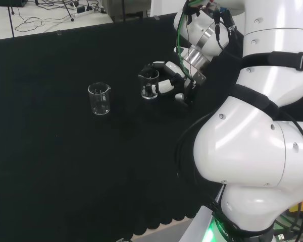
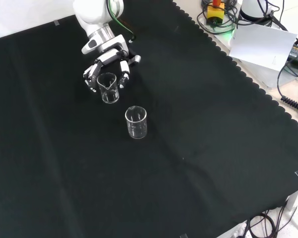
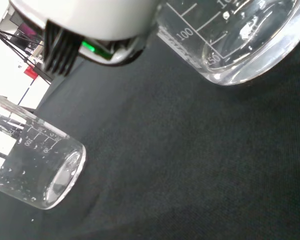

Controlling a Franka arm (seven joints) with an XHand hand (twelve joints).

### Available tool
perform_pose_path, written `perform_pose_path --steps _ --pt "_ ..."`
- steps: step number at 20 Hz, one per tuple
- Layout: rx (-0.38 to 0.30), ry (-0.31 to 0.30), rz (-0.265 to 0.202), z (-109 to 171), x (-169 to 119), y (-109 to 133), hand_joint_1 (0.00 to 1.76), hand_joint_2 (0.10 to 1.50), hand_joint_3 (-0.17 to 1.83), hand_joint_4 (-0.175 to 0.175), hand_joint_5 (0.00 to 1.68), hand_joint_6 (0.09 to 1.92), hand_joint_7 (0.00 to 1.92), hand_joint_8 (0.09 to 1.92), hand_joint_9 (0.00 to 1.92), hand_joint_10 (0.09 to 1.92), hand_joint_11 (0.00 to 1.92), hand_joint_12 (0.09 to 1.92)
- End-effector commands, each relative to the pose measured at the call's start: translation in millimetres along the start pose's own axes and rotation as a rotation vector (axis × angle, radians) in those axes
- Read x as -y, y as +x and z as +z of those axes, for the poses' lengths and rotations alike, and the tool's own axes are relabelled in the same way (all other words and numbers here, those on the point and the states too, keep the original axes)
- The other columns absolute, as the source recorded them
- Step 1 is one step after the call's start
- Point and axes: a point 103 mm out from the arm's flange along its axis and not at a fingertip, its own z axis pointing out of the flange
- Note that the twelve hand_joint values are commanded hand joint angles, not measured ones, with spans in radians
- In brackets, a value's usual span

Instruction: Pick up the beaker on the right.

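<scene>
Head view: two clear beakers stand on the black counter (image 1: 50, 166). The right beaker (image 1: 149, 83) sits inside the robot hand (image 1: 167, 84), whose fingers curl around it. The left beaker (image 1: 99, 99) stands apart on the cloth.

Front view: the robot hand (image 2: 108, 67) reaches down from the top, and its fingers wrap both sides of the far beaker (image 2: 109, 88). The other beaker (image 2: 136, 122) stands near, lower in the view, with nothing touching it.

Wrist view: one beaker base (image 3: 235, 40) looks big and close, resting on the cloth. The second beaker (image 3: 32, 162) stands apart from it.
</scene>
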Motion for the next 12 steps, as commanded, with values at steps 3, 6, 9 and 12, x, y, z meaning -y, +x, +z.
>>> perform_pose_path --steps 3,6,9,12 --pt "-0.048 0.024 -0.009 2.1 -3.9 0.4 0.9 0.51 0.65 -0.059 0.48 0.51 0.55 0.76 0.7 0.58 0.19 1.38" --pt "-0.045 0.038 -0.01 -0.4 -3.9 -0.9 0.89 0.51 0.65 -0.058 0.47 0.54 0.56 0.75 0.71 0.57 0.2 1.37" --pt "-0.05 0.047 -0.009 3.7 -5.5 0.0 0.89 0.51 0.65 -0.058 0.46 0.57 0.56 0.75 0.72 0.56 0.2 1.37" --pt "-0.058 0.055 -0.01 5.0 -6.0 -0.3 0.89 0.51 0.65 -0.058 0.45 0.58 0.56 0.74 0.72 0.56 0.2 1.37"
